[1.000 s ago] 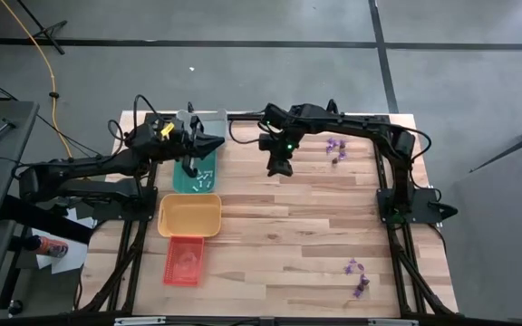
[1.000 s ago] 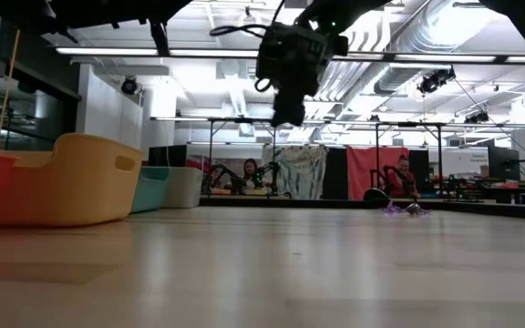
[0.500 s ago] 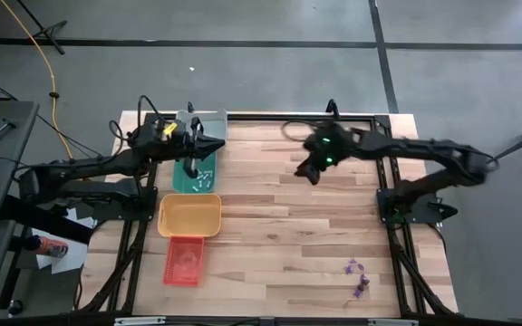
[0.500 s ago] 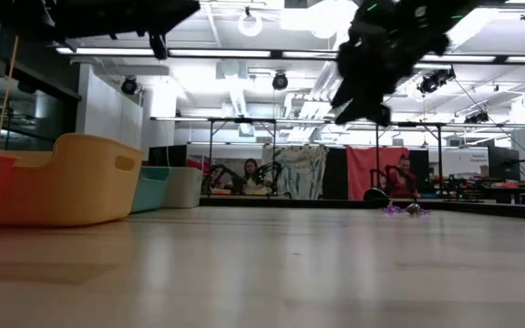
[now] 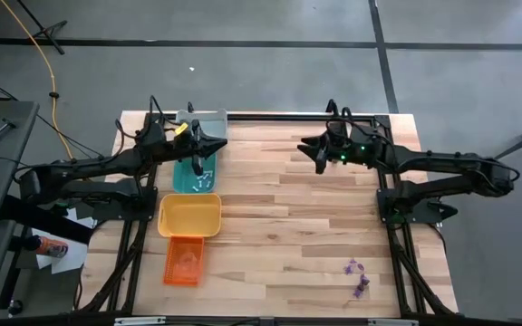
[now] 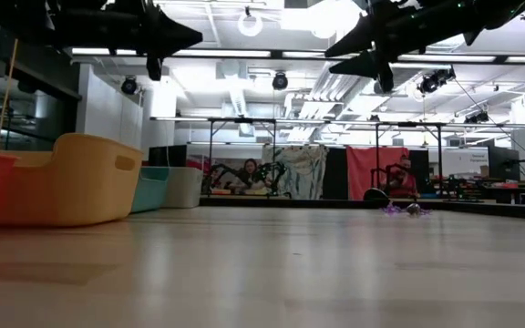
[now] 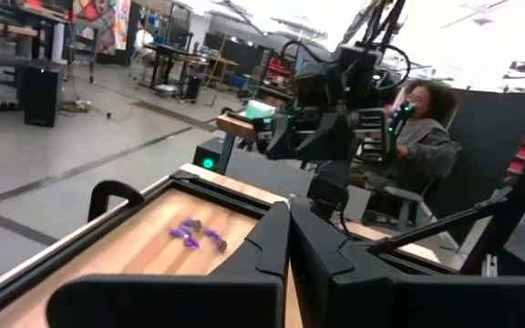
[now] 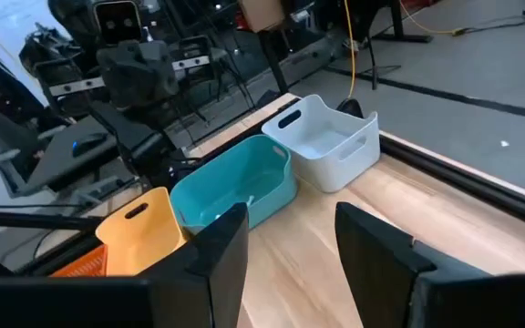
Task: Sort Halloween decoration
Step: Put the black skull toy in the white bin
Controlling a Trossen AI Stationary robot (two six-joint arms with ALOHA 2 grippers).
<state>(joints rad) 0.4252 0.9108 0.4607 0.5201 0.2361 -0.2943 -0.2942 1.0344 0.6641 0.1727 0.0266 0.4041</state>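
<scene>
High view: tiny purple trinkets [image 5: 357,277] on planked wooden table [image 5: 288,235]

Left tool [image 5: 218,143] closed, right tool [image 5: 307,145] agape, both aloft

a cluster of tiny purple trinkets [image 5: 356,277] lies on the wood near the table's front right corner in the high view, loose and close together. whitish trinkets [image 5: 199,178] lie scattered in the teal tray [image 5: 177,184] at the table's left. a further small purple bunch with a darker piece [image 7: 197,232] rests on the wood by the table's edge in the left wrist view.
</scene>
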